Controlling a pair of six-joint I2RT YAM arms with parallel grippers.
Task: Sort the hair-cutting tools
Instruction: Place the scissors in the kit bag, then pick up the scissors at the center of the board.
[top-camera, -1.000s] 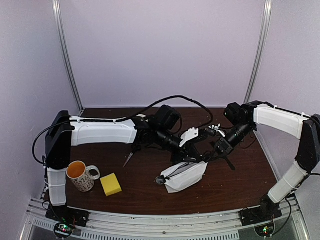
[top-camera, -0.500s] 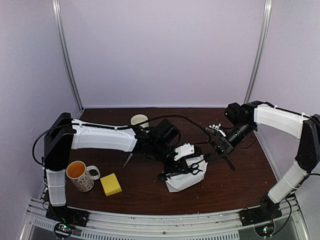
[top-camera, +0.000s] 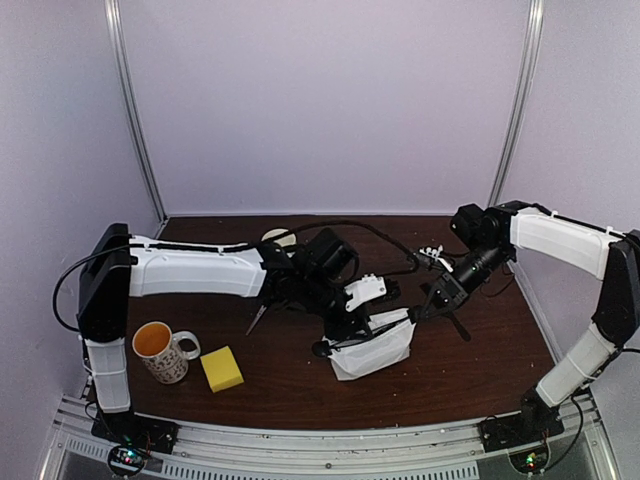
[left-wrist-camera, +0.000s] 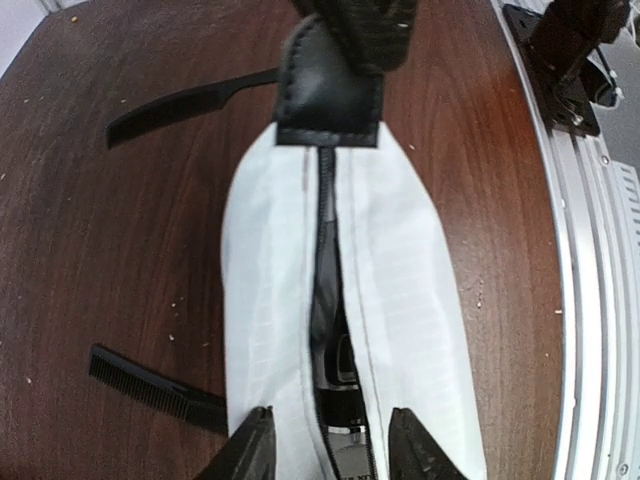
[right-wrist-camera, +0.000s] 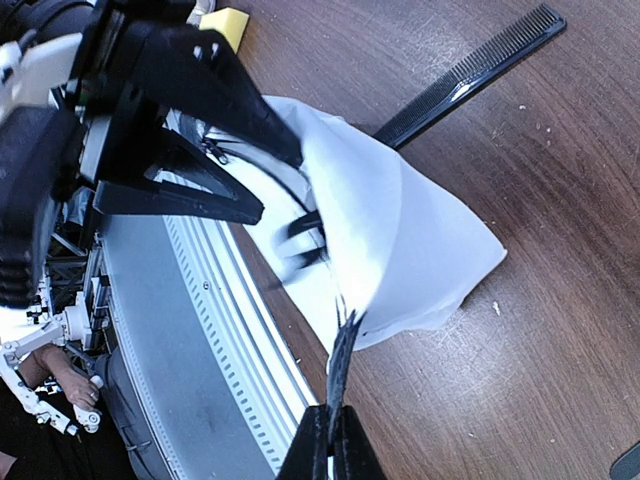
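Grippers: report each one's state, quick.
Left gripper: open, empty, above the pouch opening.
Right gripper: shut on the pouch's end.

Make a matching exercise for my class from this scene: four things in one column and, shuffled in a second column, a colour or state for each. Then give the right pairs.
Column one:
1. mug
2. sponge block
3. pouch
4. comb

Column two:
A. white, zip open
B. black, lying flat
C. yellow
D. speckled, orange inside

Pairs: 1-D, 2-C, 3-A, 4-B.
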